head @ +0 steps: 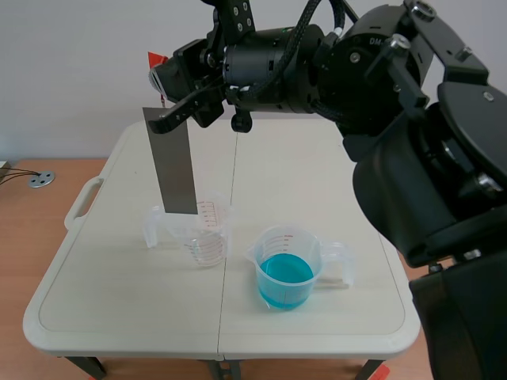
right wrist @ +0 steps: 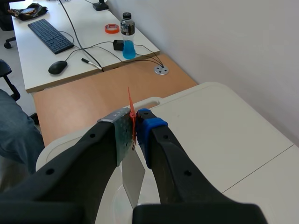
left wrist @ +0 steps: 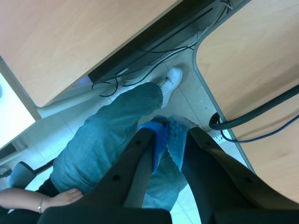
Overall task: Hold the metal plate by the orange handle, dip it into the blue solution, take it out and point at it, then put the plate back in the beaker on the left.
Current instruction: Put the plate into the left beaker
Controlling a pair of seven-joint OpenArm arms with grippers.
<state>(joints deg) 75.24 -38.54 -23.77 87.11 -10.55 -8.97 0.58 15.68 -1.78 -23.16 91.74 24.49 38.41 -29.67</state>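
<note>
A long grey metal plate [head: 174, 166] hangs upright by its orange handle [head: 157, 59], with my right gripper [head: 165, 89] shut on that handle high over the table's left half. The plate's lower edge sits at the rim of the clear empty beaker [head: 198, 229]. Right of it stands the beaker of blue solution [head: 287, 273]. In the right wrist view the orange handle [right wrist: 131, 108] shows between the pads of my right gripper [right wrist: 134, 126], and the plate [right wrist: 132, 175] drops below them. My left gripper [left wrist: 166, 140] is shut on nothing, off the table.
The white folding table [head: 119, 309] has a carry handle [head: 83, 202] at its left edge. A white desk [right wrist: 84, 98] beyond holds a keyboard [right wrist: 50, 35], a mouse [right wrist: 58, 67] and a bottle [right wrist: 127, 35]. A seated person's leg [left wrist: 112, 135] lies under my left gripper.
</note>
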